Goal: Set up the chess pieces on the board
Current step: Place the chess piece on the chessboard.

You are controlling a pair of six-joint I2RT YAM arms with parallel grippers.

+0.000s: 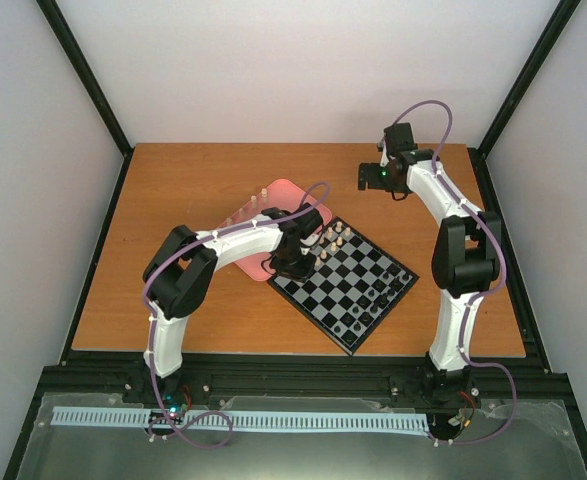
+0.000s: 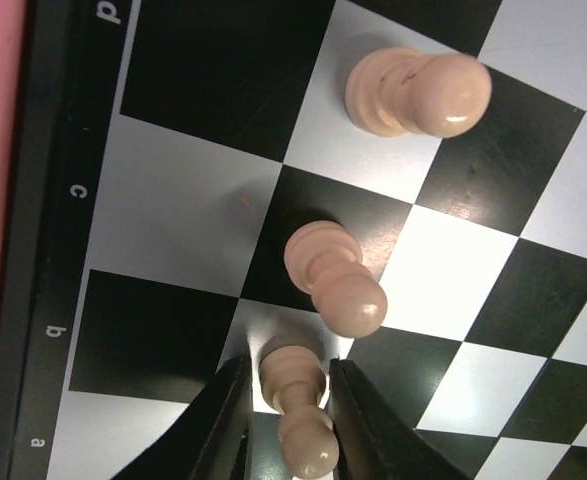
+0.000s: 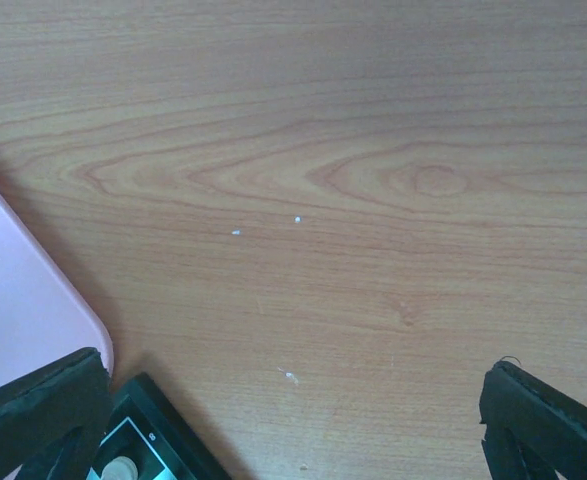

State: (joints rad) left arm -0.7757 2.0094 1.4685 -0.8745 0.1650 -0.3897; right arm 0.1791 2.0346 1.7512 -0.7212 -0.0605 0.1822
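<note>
My left gripper [image 2: 288, 420] is low over the board [image 2: 173, 210], its two black fingers on either side of a cream pawn [image 2: 293, 385] that stands on a light square in row b. Thin gaps show between fingers and pawn. Two more cream pawns [image 2: 333, 280] [image 2: 413, 92] stand on the squares beyond it. In the top view the left gripper [image 1: 311, 262] is at the board's [image 1: 311, 314] left corner, beside cream pieces [image 1: 331, 238]. My right gripper [image 1: 365, 177] hangs wide open and empty over bare table behind the board.
A pink tray [image 1: 285, 195] lies behind the board's left corner, with cream pieces [image 1: 243, 210] at its left edge. Small black pieces [image 1: 373, 300] stand on the board's near right side. The right wrist view shows the tray's edge [image 3: 23, 300] and a board corner [image 3: 163, 430].
</note>
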